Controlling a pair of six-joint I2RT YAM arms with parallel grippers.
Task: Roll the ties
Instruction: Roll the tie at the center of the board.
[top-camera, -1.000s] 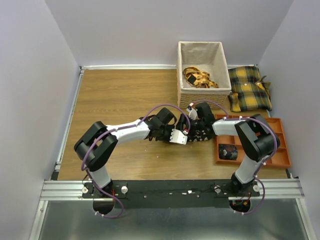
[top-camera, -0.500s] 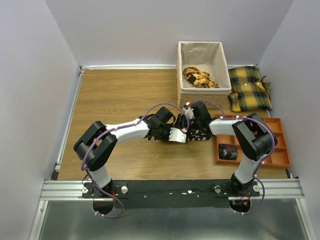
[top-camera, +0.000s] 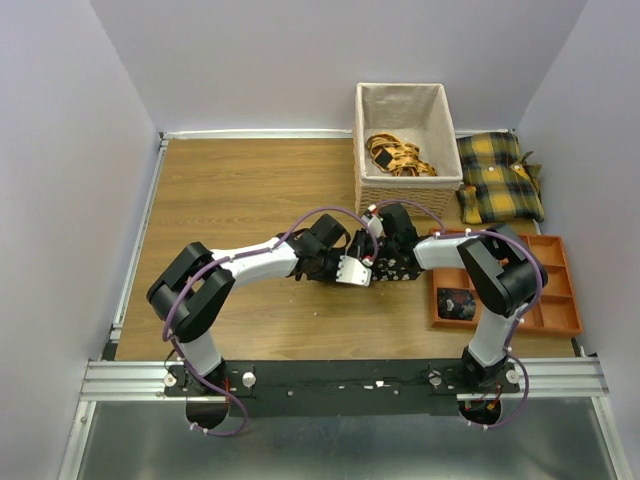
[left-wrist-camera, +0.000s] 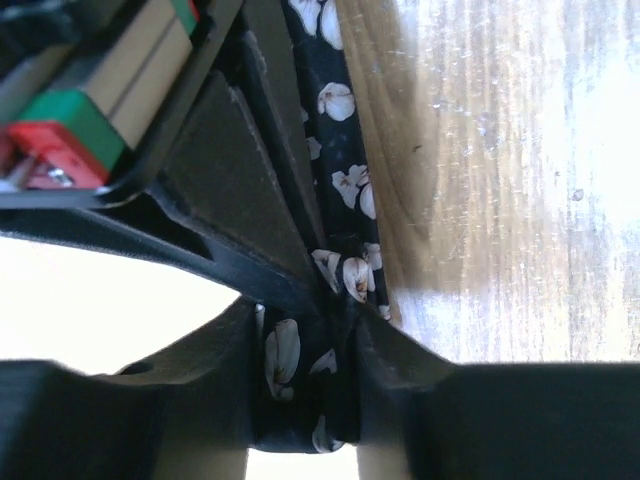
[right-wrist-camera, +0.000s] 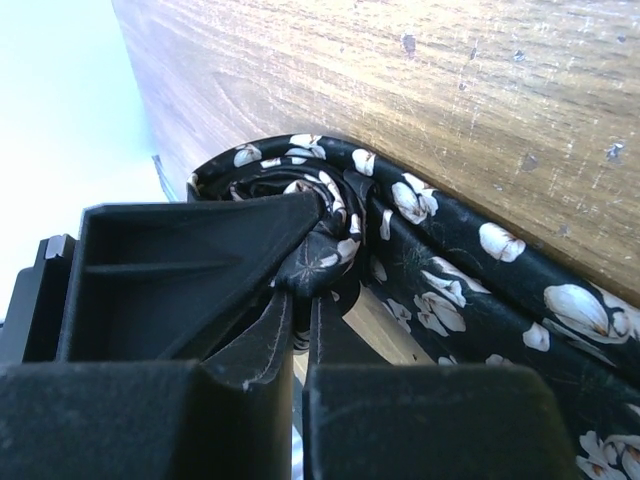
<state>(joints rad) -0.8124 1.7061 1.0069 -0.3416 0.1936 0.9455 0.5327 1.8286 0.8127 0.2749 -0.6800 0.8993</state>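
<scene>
The left gripper (left-wrist-camera: 305, 365) reaches in from the left to the middle of the wooden tabletop (top-camera: 240, 190). It is clamped on the tie (left-wrist-camera: 340, 190): black cloth with pale flowers is squeezed between its two fingers, and a strip of it runs on along the wood. Right against it, the right gripper (right-wrist-camera: 297, 300) comes in from the other side, its fingers pressed almost together on the centre of the tie's coiled end. That coil stands on edge on the tabletop, and a loose length trails off to the right in the right wrist view. From above, the tie shows as a flowered black strip under the right gripper, reaching right towards the tray.

Behind them stands a cloth-lined wicker basket (top-camera: 405, 195) holding a tangle of orange-yellow straps (top-camera: 398, 155). To the right of the grippers, an orange tray (top-camera: 560, 322) with compartments holds a second tie (top-camera: 457, 300), dark and rolled, in its near left compartment. Two yellow-and-black plaid cushions (top-camera: 500, 175) lie beside the basket, behind the tray.
</scene>
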